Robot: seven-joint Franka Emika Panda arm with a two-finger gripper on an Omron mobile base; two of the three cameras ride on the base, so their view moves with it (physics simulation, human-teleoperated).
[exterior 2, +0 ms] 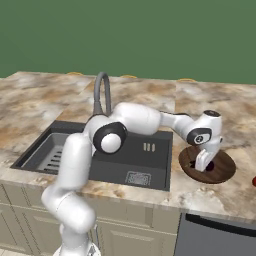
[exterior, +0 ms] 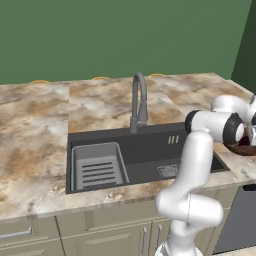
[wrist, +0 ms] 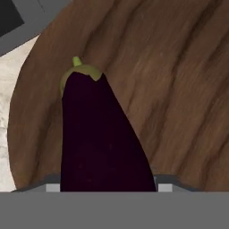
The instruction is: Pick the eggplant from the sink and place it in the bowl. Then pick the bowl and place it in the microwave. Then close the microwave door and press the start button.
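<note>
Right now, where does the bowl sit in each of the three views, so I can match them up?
Left base view: the bowl peeks out at the right edge, behind the arm's elbow.
Right base view: right of centre on the counter, beside the sink, under the gripper.
Hand view: its wooden inside lies behind the eggplant.
Shared landmark: the sink's right rim.

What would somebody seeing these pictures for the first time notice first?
The white arm stretching across the dark sink to a brown wooden bowl on the marble counter to the right. In the hand view, a dark purple eggplant sits between the fingers, just above the bowl's grain. A grey gooseneck faucet stands behind the basin.
</note>
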